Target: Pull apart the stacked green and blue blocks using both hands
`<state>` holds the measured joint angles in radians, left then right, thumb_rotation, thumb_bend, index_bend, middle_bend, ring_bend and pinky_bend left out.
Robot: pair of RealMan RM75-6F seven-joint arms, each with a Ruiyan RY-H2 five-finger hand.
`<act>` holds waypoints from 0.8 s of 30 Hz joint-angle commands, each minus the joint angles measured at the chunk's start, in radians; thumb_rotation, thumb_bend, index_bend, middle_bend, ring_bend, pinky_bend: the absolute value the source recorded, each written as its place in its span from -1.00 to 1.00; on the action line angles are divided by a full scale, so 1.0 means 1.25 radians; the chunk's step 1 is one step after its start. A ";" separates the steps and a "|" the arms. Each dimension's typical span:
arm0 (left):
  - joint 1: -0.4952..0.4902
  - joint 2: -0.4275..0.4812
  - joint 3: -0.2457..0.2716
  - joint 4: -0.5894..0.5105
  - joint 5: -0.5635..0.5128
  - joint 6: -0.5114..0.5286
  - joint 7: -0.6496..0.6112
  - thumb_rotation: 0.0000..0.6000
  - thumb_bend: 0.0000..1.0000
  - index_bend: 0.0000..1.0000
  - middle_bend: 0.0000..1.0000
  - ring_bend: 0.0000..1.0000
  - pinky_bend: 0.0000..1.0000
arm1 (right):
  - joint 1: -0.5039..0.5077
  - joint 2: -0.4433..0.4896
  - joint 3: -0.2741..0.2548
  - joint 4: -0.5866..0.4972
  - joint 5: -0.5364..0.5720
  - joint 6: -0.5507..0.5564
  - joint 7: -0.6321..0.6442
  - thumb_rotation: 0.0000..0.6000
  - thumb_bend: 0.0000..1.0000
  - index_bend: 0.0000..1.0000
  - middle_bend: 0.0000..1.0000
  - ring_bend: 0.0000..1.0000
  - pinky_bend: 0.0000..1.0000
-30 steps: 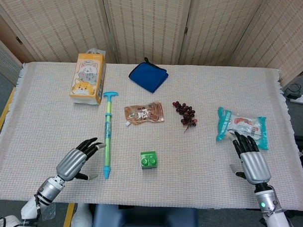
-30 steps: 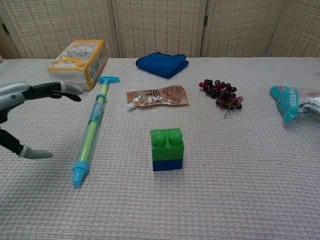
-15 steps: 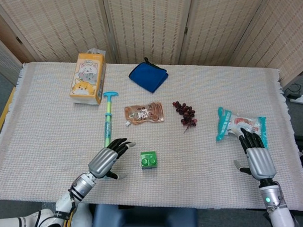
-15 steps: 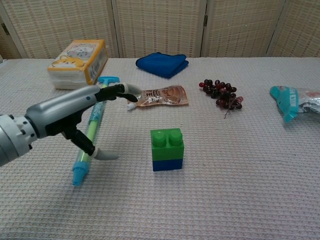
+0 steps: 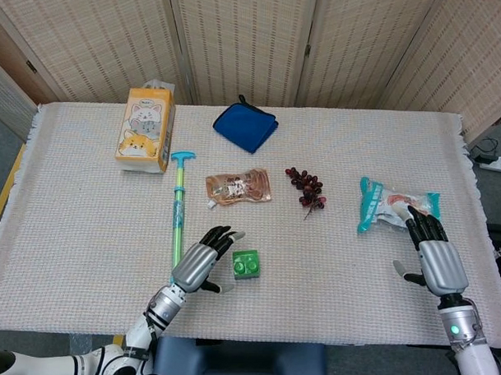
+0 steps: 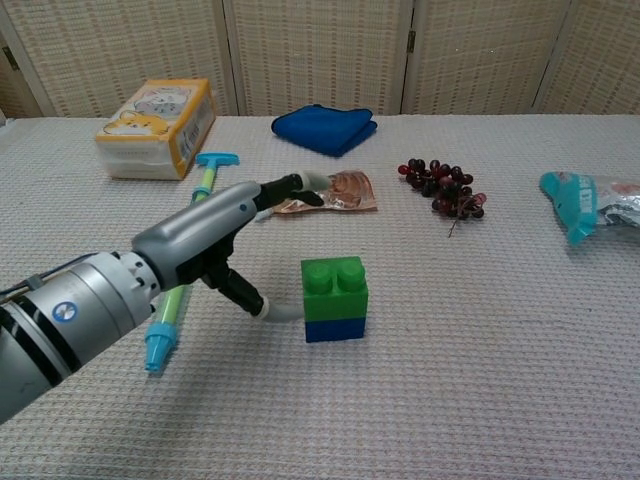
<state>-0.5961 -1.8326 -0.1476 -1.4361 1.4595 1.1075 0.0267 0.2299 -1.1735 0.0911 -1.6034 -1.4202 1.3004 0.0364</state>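
Observation:
A green block stacked on a blue block (image 6: 335, 300) stands upright near the table's front middle; from the head view only the green top (image 5: 246, 264) shows. My left hand (image 5: 203, 263) (image 6: 215, 235) hovers just left of the stack, fingers spread, thumb tip close to the blocks' left side, holding nothing. My right hand (image 5: 439, 260) is far to the right near the table's edge, fingers extended and empty, apart from the blocks. The chest view does not show the right hand.
A long green and blue syringe-like toy (image 5: 178, 215) lies left of the blocks, partly under my left hand. Behind are an orange-brown pouch (image 5: 237, 187), grapes (image 5: 306, 186), a blue cloth (image 5: 244, 125), a cat-printed box (image 5: 144, 135), and a teal snack packet (image 5: 394, 206) by my right hand.
My left hand has swept right across the syringe toy to the blocks' left side. My right hand has drifted slightly right and back toward the table's edge.

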 commanded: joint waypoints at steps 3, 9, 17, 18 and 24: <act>-0.009 -0.040 -0.007 0.036 -0.009 0.006 -0.026 1.00 -0.64 -0.75 -0.65 -0.98 -0.83 | 0.000 -0.001 0.002 0.001 0.005 -0.001 0.000 1.00 -0.32 -1.00 -1.00 -1.00 -1.00; -0.022 -0.081 -0.024 0.070 -0.032 0.003 -0.015 1.00 -0.64 -0.74 -0.58 -0.93 -0.83 | 0.008 -0.006 0.009 0.011 0.023 -0.017 -0.002 1.00 -0.32 -1.00 -1.00 -1.00 -1.00; -0.037 -0.133 -0.038 0.158 -0.046 0.006 -0.019 1.00 -0.63 -0.69 -0.38 -0.85 -0.89 | 0.012 -0.004 0.013 0.019 0.031 -0.026 0.007 1.00 -0.32 -1.00 -1.00 -1.00 -1.00; -0.037 -0.135 -0.039 0.162 -0.049 0.005 -0.021 1.00 -0.63 -0.69 -0.38 -0.84 -0.89 | 0.012 -0.004 0.014 0.020 0.033 -0.026 0.008 1.00 -0.32 -1.00 -1.00 -1.00 -1.00; -0.041 -0.130 -0.042 0.172 -0.066 -0.014 -0.026 1.00 -0.63 -0.68 -0.33 -0.82 -0.89 | 0.013 -0.007 0.014 0.023 0.037 -0.029 0.004 1.00 -0.32 -1.00 -1.00 -1.00 -1.00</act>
<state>-0.6457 -1.9979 -0.1984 -1.2220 1.3805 1.0944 -0.0054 0.2464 -1.1818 0.1090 -1.5745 -1.3741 1.2637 0.0426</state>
